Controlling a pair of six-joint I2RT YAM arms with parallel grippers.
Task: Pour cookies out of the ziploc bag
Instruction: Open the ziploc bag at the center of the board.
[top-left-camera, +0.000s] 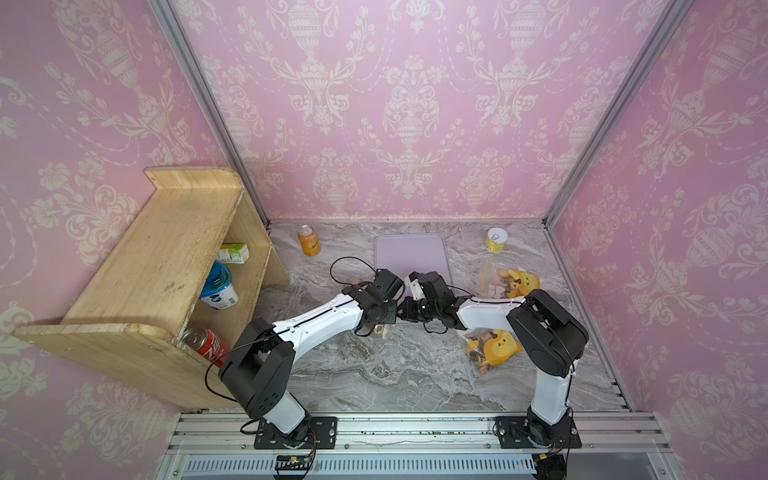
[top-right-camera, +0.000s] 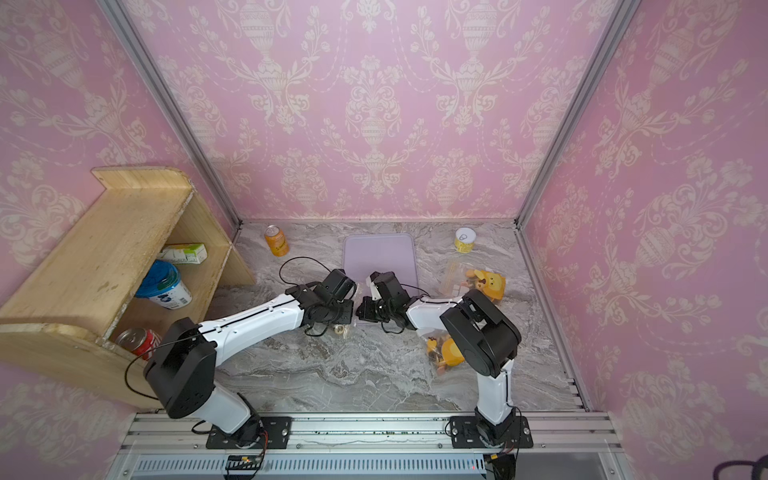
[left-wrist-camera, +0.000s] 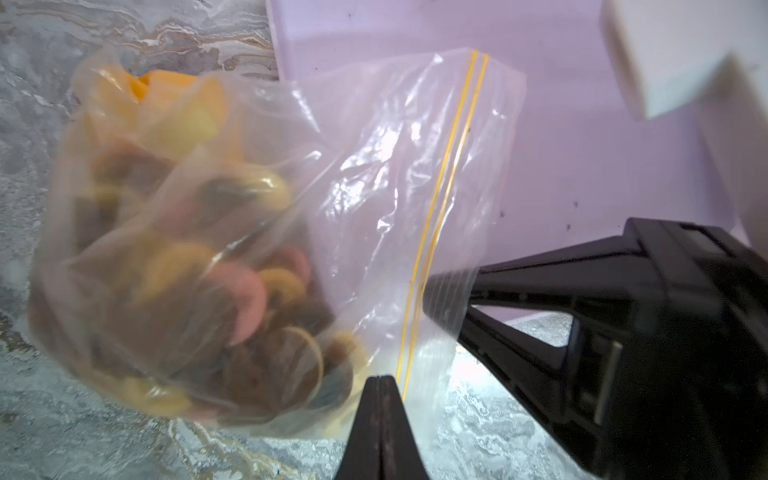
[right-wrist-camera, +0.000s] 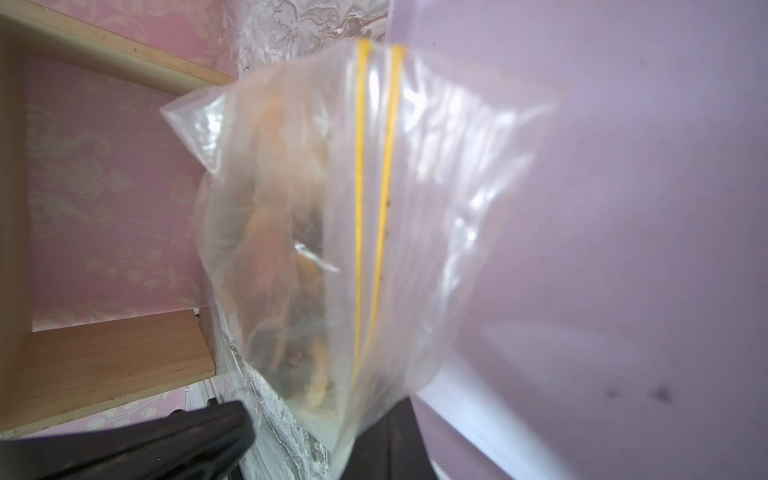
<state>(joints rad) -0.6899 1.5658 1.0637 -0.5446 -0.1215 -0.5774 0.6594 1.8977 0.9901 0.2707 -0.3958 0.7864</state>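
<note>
Left end effector (left-wrist-camera: 380, 382) and right end effector (left-wrist-camera: 434, 291) each clench the yellow-striped ziploc bag (left-wrist-camera: 374, 166) holding cookies (left-wrist-camera: 245, 291)

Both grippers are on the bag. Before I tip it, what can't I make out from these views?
- Bag: in both top views the arms cover nearly all of it.
- Zip strip: open or sealed, cannot tell; creased plastic in the left wrist view, blur in the right.
- Cookies: blurred behind plastic; count unclear.
- Right gripper: cut off by the frame edge in its wrist view, tips behind the bag.
</note>
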